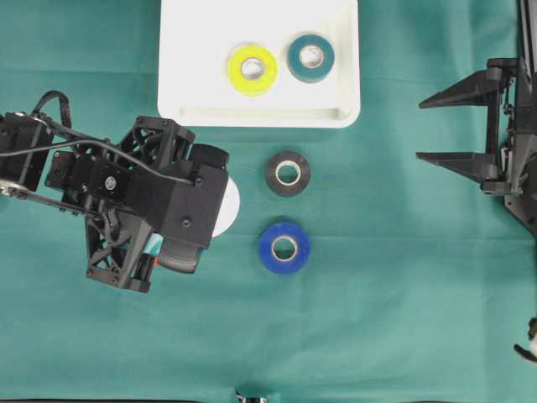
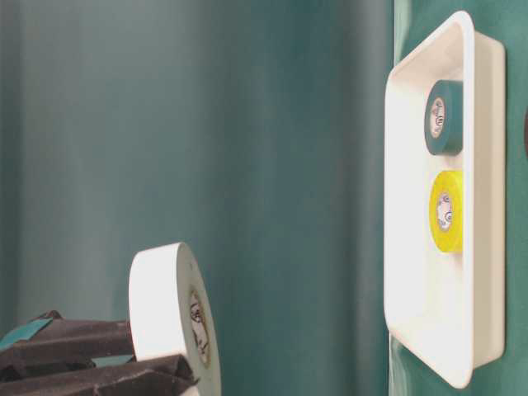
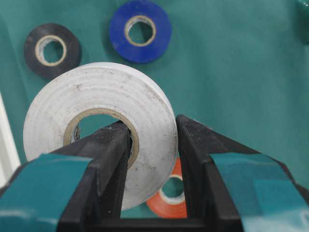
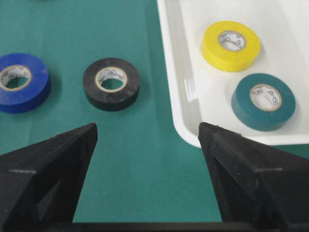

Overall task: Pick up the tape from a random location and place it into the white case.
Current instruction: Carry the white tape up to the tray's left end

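Observation:
My left gripper is shut on a white tape roll. One finger sits inside the roll's core and the other presses on its outer face. From overhead only an edge of this roll shows past the left wrist. At table level the roll stands on edge between the dark fingers. The white case lies at the top centre, holding a yellow roll and a teal roll. My right gripper stands open at the right, off the case's corner.
A black roll and a blue roll lie flat on the green cloth below the case, right of the left arm. An orange roll lies on the cloth under the held white roll, hidden from overhead.

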Controlling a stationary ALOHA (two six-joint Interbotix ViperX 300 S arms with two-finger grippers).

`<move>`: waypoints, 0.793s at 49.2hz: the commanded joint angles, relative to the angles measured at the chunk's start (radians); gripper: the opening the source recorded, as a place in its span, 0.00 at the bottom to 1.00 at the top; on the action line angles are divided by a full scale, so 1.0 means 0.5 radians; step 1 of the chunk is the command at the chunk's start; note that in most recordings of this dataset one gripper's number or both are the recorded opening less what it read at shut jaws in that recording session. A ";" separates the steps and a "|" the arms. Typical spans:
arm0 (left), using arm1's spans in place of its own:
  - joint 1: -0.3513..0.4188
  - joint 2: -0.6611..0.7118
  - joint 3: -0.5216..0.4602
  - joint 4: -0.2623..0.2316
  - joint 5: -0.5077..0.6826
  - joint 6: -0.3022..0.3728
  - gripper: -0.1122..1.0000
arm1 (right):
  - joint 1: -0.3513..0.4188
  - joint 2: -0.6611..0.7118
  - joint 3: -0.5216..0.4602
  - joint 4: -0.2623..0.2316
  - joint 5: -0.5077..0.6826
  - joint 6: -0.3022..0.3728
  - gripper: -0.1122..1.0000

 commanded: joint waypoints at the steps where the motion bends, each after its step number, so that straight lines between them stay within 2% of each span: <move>1: 0.003 -0.055 -0.058 0.009 -0.006 0.003 0.33 | -0.006 0.015 -0.031 -0.006 -0.009 -0.003 0.86; 15: 0.160 -0.058 -0.046 0.012 -0.009 0.006 0.33 | -0.003 0.015 -0.034 -0.006 -0.009 -0.006 0.86; 29: 0.457 -0.055 -0.049 0.012 -0.009 0.015 0.33 | -0.003 0.015 -0.034 -0.006 -0.006 -0.006 0.86; 39: 0.657 -0.055 -0.055 0.012 -0.028 0.071 0.33 | -0.003 0.015 -0.037 -0.009 -0.006 -0.006 0.86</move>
